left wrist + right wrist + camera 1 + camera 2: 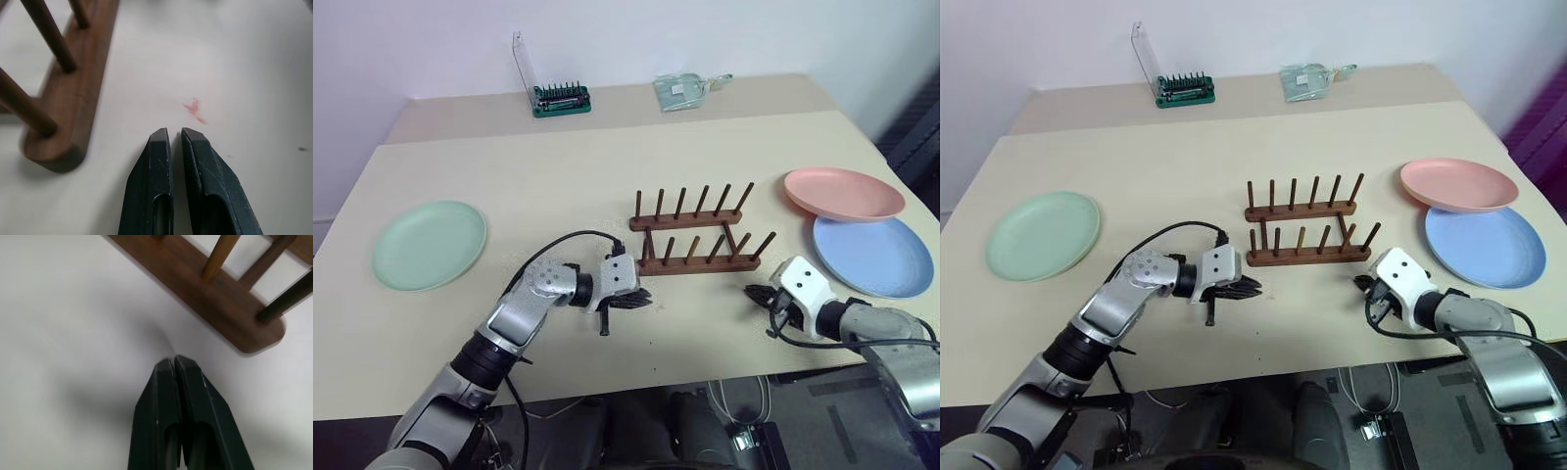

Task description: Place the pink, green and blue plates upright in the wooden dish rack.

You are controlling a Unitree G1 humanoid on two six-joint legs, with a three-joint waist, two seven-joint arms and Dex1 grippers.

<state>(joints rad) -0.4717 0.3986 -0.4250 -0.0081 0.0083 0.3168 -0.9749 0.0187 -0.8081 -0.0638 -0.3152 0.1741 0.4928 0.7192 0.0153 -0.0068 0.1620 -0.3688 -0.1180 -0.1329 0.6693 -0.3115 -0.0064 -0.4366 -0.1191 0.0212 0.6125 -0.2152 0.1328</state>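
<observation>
The wooden dish rack (695, 235) stands empty in the middle of the table. The green plate (429, 245) lies flat at the left. At the right the pink plate (843, 193) rests with its edge over the blue plate (871, 255). My left gripper (641, 297) is shut and empty, low over the table just short of the rack's near left end (54, 147). My right gripper (756, 293) is shut and empty too, close to the rack's near right end (254, 333), left of the blue plate.
At the table's back stand a green bit holder with a clear lid (558, 96) and a clear bag (685, 90). A small pink smear (194, 107) marks the table ahead of the left fingers (156, 186). The table's front edge lies just behind the right wrist.
</observation>
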